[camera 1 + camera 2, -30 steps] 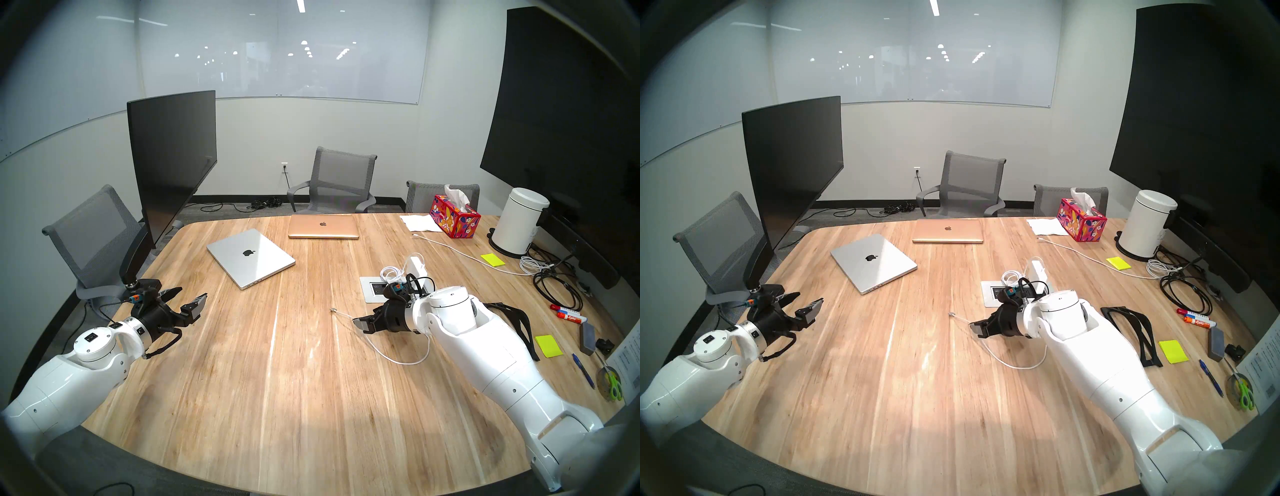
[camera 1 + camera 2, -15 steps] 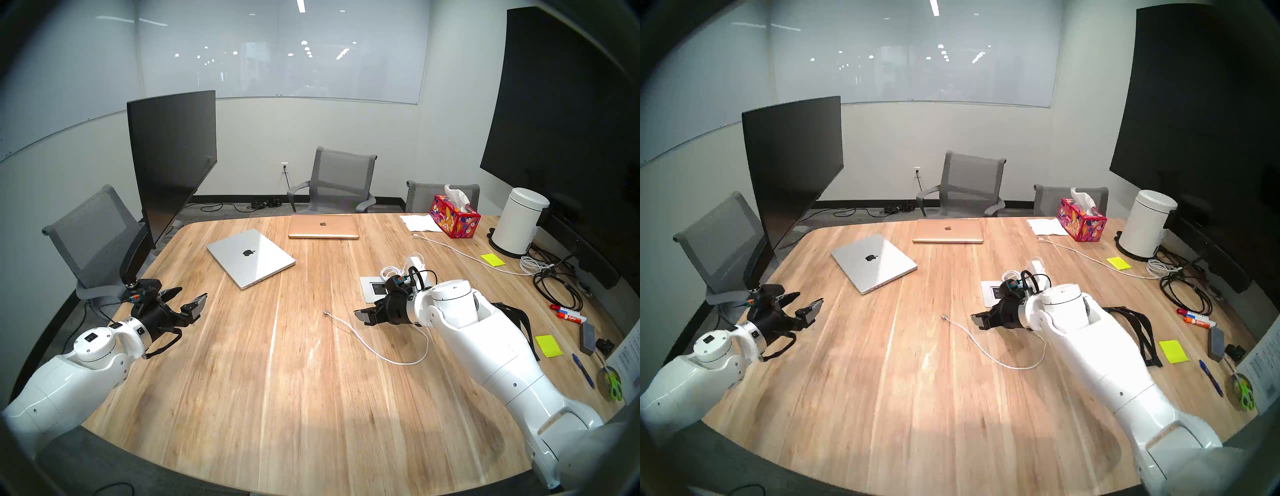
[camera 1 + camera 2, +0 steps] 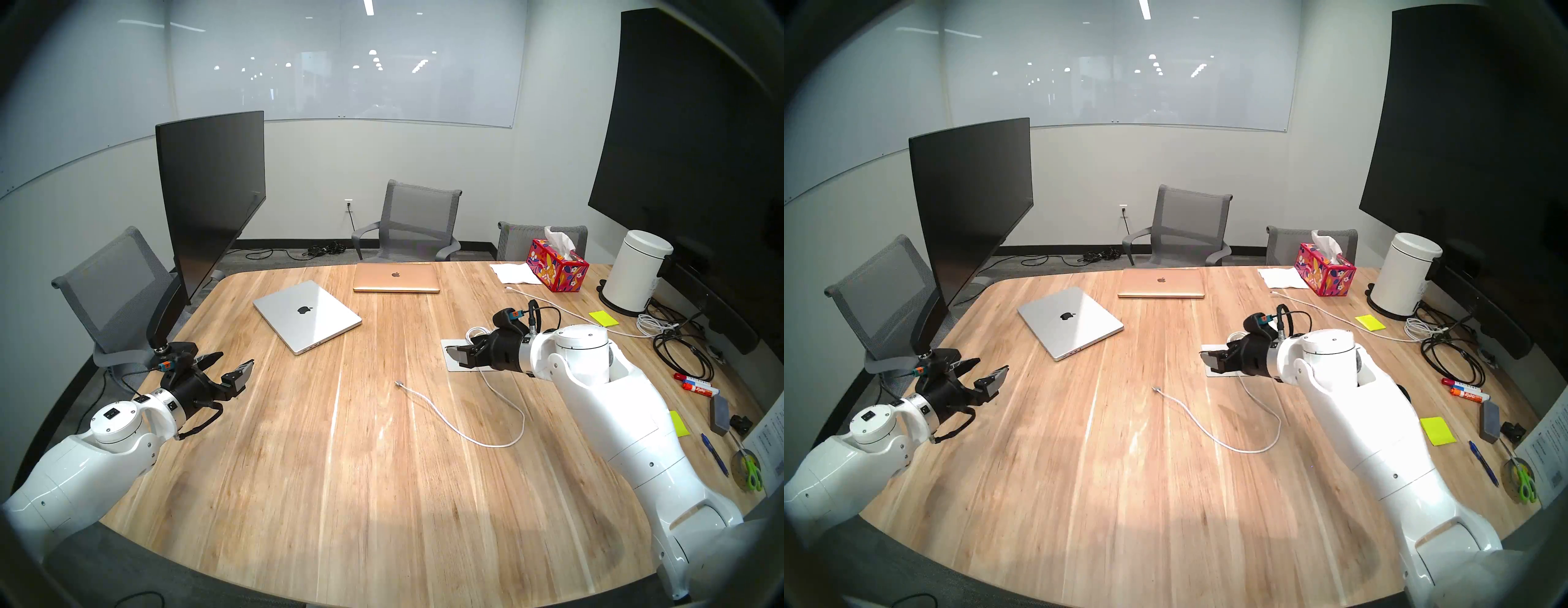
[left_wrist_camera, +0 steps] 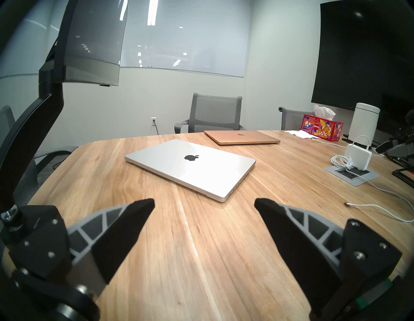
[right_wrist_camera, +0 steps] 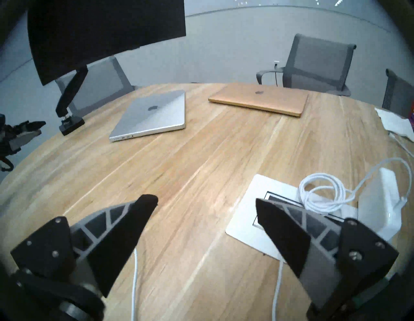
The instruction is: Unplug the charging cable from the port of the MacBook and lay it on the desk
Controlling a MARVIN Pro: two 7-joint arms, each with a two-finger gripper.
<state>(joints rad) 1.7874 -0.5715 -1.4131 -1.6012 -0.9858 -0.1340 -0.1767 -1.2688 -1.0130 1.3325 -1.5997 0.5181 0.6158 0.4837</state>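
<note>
The charging cable lies loose on the desk (image 3: 318,467), its silvery tip (image 3: 398,383) pointing at the silver MacBook (image 3: 305,316) but well apart from it. Its white cord (image 3: 466,435) loops back under my right arm. My right gripper (image 3: 456,354) is open and empty, raised over the white outlet box (image 3: 456,367). In the right wrist view (image 5: 205,200) the cord (image 5: 134,280) runs below the fingers, and the white power brick (image 5: 378,201) stands on the box. My left gripper (image 3: 236,357) is open and empty at the desk's left.
A rose-gold laptop (image 3: 396,277) lies at the far edge. A monitor on an arm (image 3: 208,204) stands at the left. At the right are a tissue box (image 3: 555,265), a white canister (image 3: 636,276), a braided white cord (image 3: 564,308), black cables (image 3: 679,352), markers and sticky notes.
My right gripper let go of the cable, which settled on the desk with its tip slightly further left. The gripper then rose and moved back to the right over the outlet box. The left arm stayed still.
</note>
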